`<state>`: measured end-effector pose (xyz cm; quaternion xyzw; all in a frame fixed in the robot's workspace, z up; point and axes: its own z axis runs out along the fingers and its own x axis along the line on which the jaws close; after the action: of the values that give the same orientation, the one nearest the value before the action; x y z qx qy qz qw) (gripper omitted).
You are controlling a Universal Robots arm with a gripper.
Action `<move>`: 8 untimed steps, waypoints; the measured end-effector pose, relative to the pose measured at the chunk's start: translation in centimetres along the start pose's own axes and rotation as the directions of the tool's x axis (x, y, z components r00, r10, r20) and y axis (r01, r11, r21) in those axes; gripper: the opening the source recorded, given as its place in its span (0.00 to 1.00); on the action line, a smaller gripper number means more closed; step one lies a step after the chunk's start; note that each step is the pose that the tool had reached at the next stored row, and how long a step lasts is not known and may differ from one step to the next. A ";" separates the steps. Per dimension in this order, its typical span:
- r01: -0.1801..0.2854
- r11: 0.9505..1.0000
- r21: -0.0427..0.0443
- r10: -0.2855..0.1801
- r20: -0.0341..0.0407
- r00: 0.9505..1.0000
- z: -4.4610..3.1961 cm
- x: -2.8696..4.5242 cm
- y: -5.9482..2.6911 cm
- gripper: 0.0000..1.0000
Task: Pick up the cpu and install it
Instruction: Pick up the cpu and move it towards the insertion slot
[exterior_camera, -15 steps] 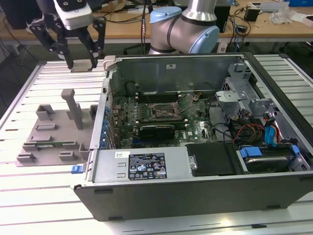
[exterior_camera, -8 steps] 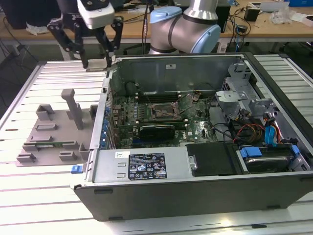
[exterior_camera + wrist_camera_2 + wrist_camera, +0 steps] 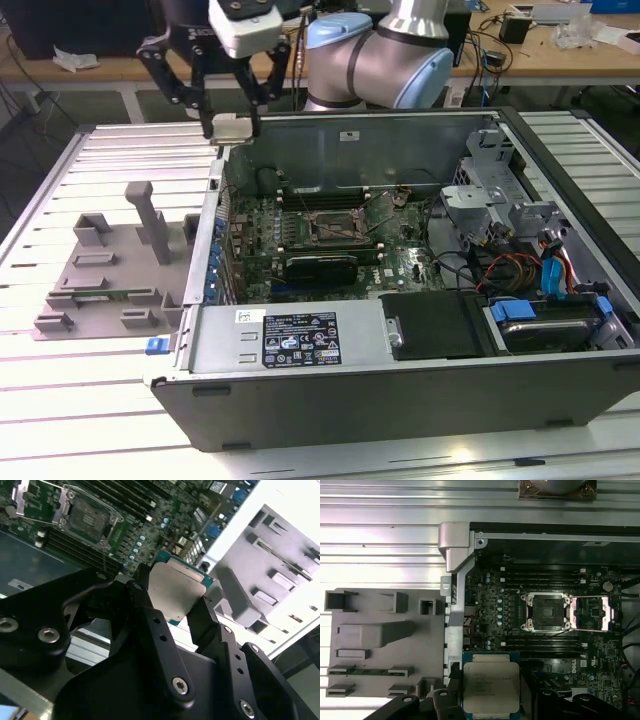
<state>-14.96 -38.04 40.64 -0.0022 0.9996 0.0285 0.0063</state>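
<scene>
"Silvery metal uppermost, then. Where was the cpu?"

"Up in the air, clamped in the gripper. It hung over the far corner of the case, at the exterior view's left. The tray sat on the table just outside that wall. The socket lay open on the board, well apart from the chip."

"How was it gripped?"

"By two opposite edges, a finger pressed against each. The plate between them was left bare."

"Would that hold?"

"I judged it would. The chip looked light and stiff, so there'd be no sag. But the metal seemed slick, and the rim gave the fingers very little to bite on. A tilt or a knock could have slipped it. I took the underside for the delicate face, so the edges were the right place to hold it."

"Which way did it point?"

"It lay flat, plate up. In the first wrist view its sides ran about square with the socket's."

"And its long axis?"

"Hardly any. It looked near enough square that I couldn't tell one. I couldn't make out a corner mark either."
</scene>
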 end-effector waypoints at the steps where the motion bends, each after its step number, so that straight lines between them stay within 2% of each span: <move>1: 0.000 1.000 0.000 0.000 0.000 1.000 0.01 -0.78 0.00 0.55; 2: 0.000 1.000 0.000 0.000 0.000 1.000 0.02 -1.54 -0.01 0.55; 3: 0.000 1.000 0.000 0.000 -0.001 1.000 0.02 -1.96 -0.01 0.55; 8: 0.000 1.000 0.000 0.000 -0.002 1.000 0.21 -3.68 -0.02 0.55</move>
<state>-11.27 -38.03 40.48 -0.0021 0.9996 0.0284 0.0054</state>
